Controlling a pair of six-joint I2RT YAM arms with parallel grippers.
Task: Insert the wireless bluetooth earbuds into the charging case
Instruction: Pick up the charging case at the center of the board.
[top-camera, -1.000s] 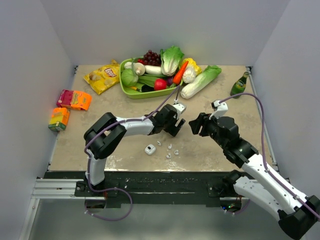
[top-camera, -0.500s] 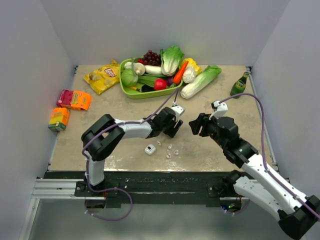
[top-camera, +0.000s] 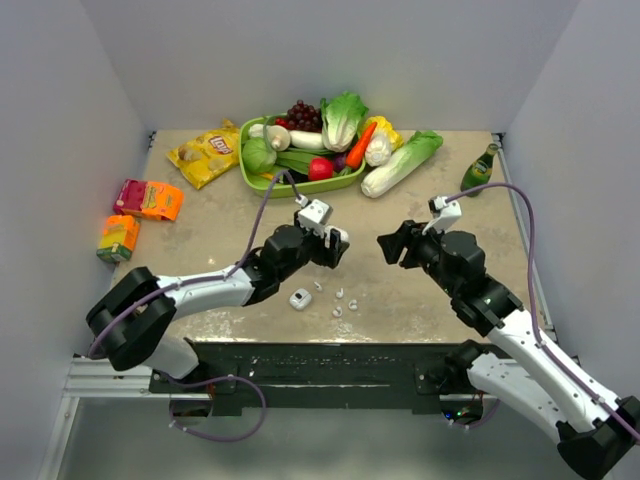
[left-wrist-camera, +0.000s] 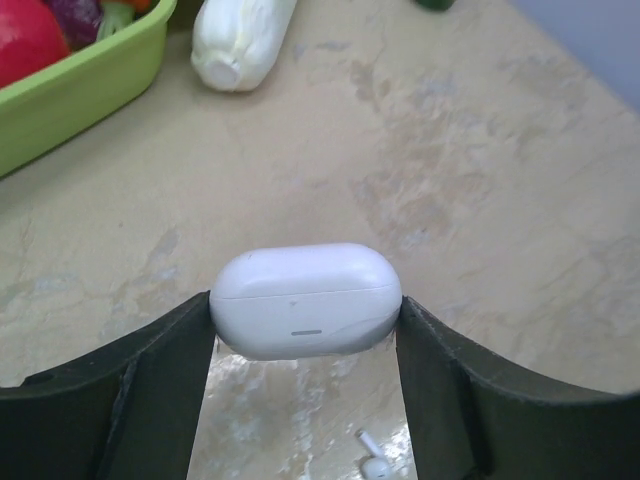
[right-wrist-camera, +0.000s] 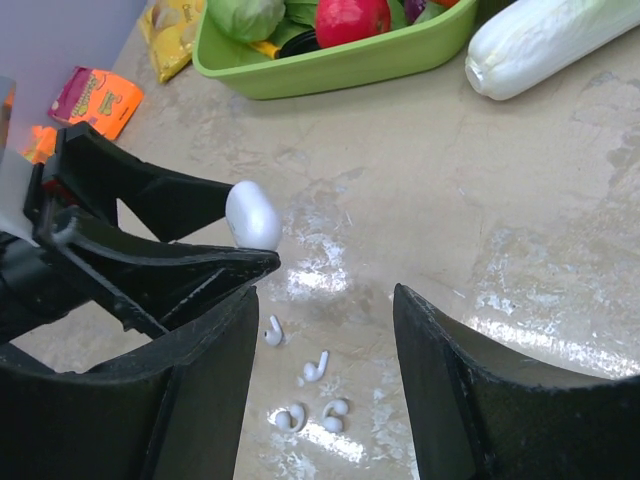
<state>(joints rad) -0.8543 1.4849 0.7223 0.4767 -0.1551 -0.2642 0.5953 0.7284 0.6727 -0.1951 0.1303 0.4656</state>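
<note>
Near the middle of the bench (top-camera: 200, 240), the left gripper (left-wrist-camera: 305, 312) is pinching a closed white case (left-wrist-camera: 305, 295) by its two ends, one finger pressing on each side. It is holding the case level above the surface. Just near of it, four earbuds (right-wrist-camera: 312, 370) are lying loose on the bench, close together but not touching one another, none of them in a case. A second case (top-camera: 299, 298) is sitting just left of the earbuds. Its top is showing dark, as though the lid is standing open, but I cannot tell for sure. To the right, the right gripper (top-camera: 390, 244) is hovering with its fingers spread and nothing between them, facing the left gripper across a gap. At the far side, a green tray (right-wrist-camera: 330, 65) is holding vegetables and fruit. A cabbage (top-camera: 400, 163) is lying on the bench just right of it, and a bottle (top-camera: 478, 168) is standing at the far right.
</note>
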